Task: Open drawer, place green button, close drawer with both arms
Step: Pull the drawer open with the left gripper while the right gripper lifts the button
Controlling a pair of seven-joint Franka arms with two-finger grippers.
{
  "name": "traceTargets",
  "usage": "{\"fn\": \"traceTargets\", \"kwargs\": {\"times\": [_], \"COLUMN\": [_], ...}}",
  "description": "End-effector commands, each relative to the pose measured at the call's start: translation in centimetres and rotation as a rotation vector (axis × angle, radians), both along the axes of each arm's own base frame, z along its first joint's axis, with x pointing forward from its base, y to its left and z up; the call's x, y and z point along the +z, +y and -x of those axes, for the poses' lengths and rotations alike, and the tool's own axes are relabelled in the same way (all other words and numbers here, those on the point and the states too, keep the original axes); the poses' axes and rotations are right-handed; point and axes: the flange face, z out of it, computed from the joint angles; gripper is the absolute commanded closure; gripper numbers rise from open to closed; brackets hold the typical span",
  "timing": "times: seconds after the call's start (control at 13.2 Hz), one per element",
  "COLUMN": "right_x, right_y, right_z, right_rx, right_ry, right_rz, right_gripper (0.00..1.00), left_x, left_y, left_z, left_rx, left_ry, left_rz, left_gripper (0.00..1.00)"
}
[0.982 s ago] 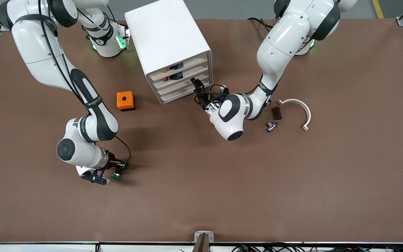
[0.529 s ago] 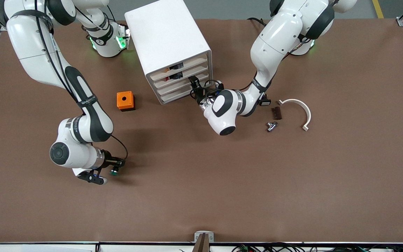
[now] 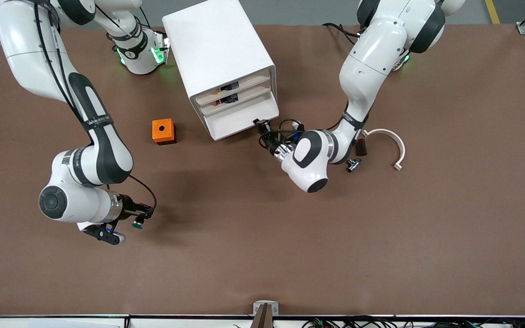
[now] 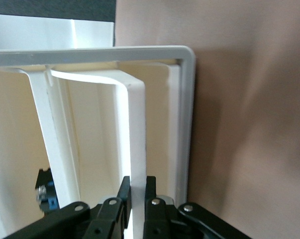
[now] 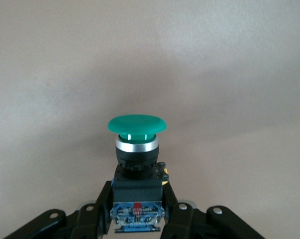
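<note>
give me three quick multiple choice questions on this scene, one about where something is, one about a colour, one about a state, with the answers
1. Where does the orange box sit?
A. on top of the cabinet
B. on the table beside the cabinet, toward the right arm's end
C. inside the drawer

2. What colour is the cap of the button?
A. red
B. yellow
C. green

3. What is the left gripper doing?
A. shut on the front edge of the drawer
B. open above the curved white bracket
C. holding the orange box

Answers:
1. B: the front view shows it on the brown table next to the cabinet.
2. C: the right wrist view shows a round green cap, with the right gripper shut on the black body.
3. A: the left wrist view shows both fingers pinching the thin white drawer front.
</note>
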Motion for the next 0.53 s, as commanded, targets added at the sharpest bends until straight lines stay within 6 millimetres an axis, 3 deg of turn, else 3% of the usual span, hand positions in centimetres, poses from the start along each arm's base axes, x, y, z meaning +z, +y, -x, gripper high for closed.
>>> {"fn": "traceTargets", "kwargs": {"times": [0.0,0.23,0.3,0.45], "right_x": [4.0,6.9,7.5,8.1], "right_y": [3.5,7.8,9.4,14.0], "right_z": [1.8,3.9,4.7,7.0], "right_rx": [-0.097,-0.167,-0.251,-0.403], "right_ry": [0.035,0.03,0.045,0.083], "right_rz": [0.036,0.054,0.068,0.085], "right_gripper": [0.98,0.99,1.0,1.0], "left_x": [2.0,2.2,2.2,2.6], "left_y": [1.6,4.6,4.7,5.2], "left_z": [-3.9,-7.1,-7.5,-8.2], "left_rx": [0.044,0.087,0.102,0.118], "left_ry": [-0.075,-0.164,-0.189,-0.207], "left_rz": [0.03,0.098,0.096,0.096], "left_gripper": [1.0,1.0,0.98,0.85]}}
